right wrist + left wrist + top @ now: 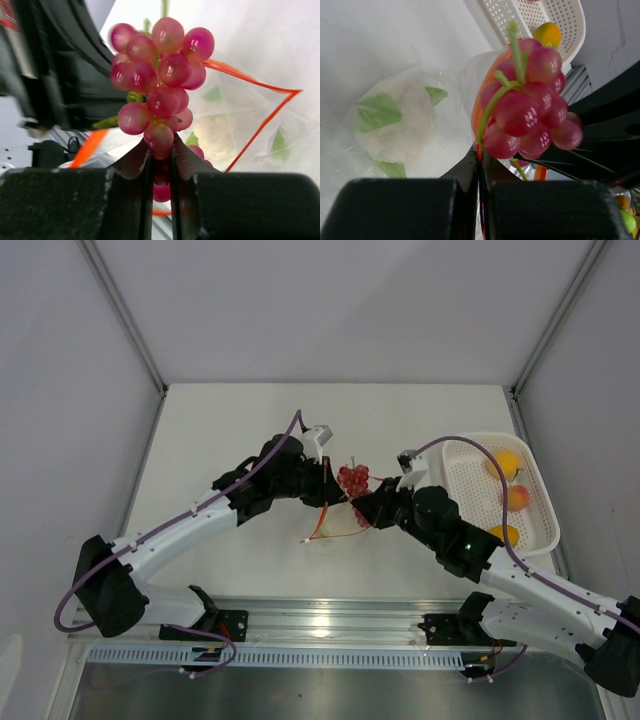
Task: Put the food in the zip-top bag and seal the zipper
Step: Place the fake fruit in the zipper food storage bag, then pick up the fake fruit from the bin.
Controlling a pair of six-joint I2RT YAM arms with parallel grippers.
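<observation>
Right gripper (160, 150) is clamped on the middle of the red berry cluster (160, 75), which is stem-up with more berries below its jaws. Left gripper (480, 162) pinches the zipper (250, 76), so the zip-top bag (445, 135) gapes just beyond the cluster. The right arm looks best placed to push it forward.

surface: white tabletop (220, 430) | right side: white perforated basket (462, 485) standing on it, near the edge | centre: clear zip-top bag (338, 523), partly resting on the tabletop
</observation>
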